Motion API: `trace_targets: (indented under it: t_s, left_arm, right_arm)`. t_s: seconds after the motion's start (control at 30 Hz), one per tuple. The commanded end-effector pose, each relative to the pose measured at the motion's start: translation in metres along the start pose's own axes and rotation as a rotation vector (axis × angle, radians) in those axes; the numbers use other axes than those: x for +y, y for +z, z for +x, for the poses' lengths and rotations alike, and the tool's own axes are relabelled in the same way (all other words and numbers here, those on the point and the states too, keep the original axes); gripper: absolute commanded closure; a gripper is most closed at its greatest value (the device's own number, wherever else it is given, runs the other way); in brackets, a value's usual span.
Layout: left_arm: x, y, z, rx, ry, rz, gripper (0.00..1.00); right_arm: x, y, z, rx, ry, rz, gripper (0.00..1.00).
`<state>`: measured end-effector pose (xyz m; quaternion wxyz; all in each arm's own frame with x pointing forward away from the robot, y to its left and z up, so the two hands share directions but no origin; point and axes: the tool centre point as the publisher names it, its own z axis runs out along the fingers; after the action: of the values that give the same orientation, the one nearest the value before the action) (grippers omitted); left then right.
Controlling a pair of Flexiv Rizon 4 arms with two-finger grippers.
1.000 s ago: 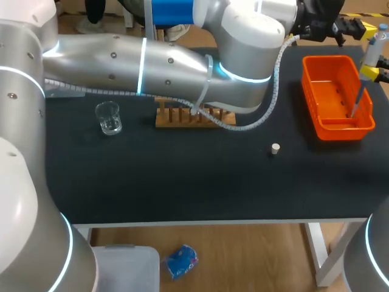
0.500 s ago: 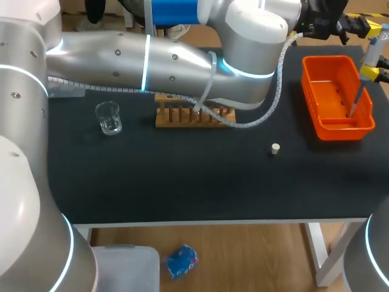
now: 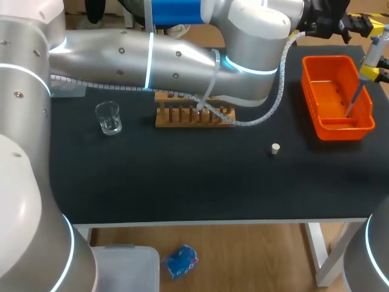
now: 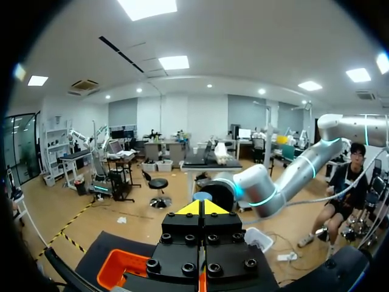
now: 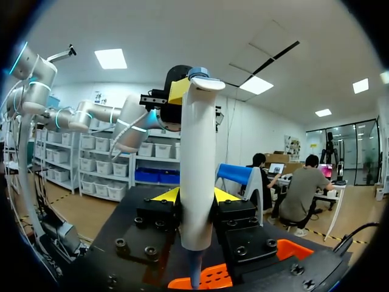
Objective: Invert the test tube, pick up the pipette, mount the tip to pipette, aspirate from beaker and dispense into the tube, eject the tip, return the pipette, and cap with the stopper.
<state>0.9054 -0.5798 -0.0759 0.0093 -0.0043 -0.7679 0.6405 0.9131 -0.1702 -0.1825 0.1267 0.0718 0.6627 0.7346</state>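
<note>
White pipette (image 3: 369,52) held above orange bin (image 3: 316,79) (in right pincer (image 5: 194,194)); beaker (image 3: 109,118), stopper (image 3: 275,148) on table (image 3: 182,176).

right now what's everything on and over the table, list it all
beaker: 1, clear glass, table's left part
rack: 1, wooden, back middle, partly under the left arm
stopper: 1, pale, alone on the black top, right of middle
basket: 1, orange, right back
pipette: 1, white, held upright over the basket
table: 1, black top
left gripper: shut, empty, beyond the basket
right gripper: shut on the pipette
</note>
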Motion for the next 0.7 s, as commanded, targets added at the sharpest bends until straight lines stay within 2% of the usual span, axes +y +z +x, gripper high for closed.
trace_targets:
  t_s: [0.03, 0.17, 0.4, 0.7]
  left_arm:
    - [0.000, 0.005, -0.004, 0.010, 0.003, 0.002, 1.00]
    - [-0.001, 0.004, -0.004, 0.007, 0.005, -0.001, 1.00]
    - [-0.001, -0.017, 0.002, -0.042, 0.000, -0.019, 1.00]
    - [0.005, -0.017, 0.007, -0.049, -0.016, -0.015, 1.00]
  right_arm:
    - [0.000, 0.000, 0.000, 0.002, -0.001, 0.000, 1.00]
    - [0.000, 0.000, 0.000, 0.002, -0.001, 0.000, 1.00]
    - [0.000, 0.000, 0.000, 0.002, -0.001, 0.000, 1.00]
    - [0.000, 0.000, 0.000, 0.002, -0.001, 0.000, 1.00]
